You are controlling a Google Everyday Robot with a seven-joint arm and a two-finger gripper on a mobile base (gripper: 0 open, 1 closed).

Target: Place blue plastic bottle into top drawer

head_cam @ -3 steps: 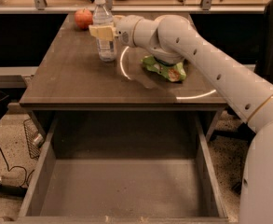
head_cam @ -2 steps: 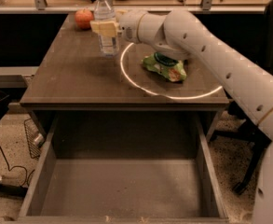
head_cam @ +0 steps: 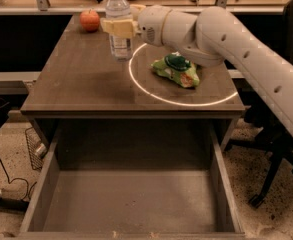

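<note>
The blue plastic bottle (head_cam: pixel 119 19), clear with a white cap, is upright over the back middle of the desk top (head_cam: pixel 76 84). Its base is clear of the surface. My gripper (head_cam: pixel 118 27) is shut on the bottle's middle, with cream fingers (head_cam: pixel 111 26) wrapped around it; the arm reaches in from the right. The top drawer (head_cam: pixel 136 199) is pulled fully open below the desk's front edge. Its flat bottom is bare.
A red apple (head_cam: pixel 89 20) sits at the desk's back left. A green snack bag (head_cam: pixel 176 70) lies right of the bottle, inside a bright light ring. A chair base (head_cam: pixel 271 184) stands at the right, and a wire basket (head_cam: pixel 36 149) and cables at the left.
The bottle, held in my gripper, has moved up and slightly to the right. The arm has shifted with it.
</note>
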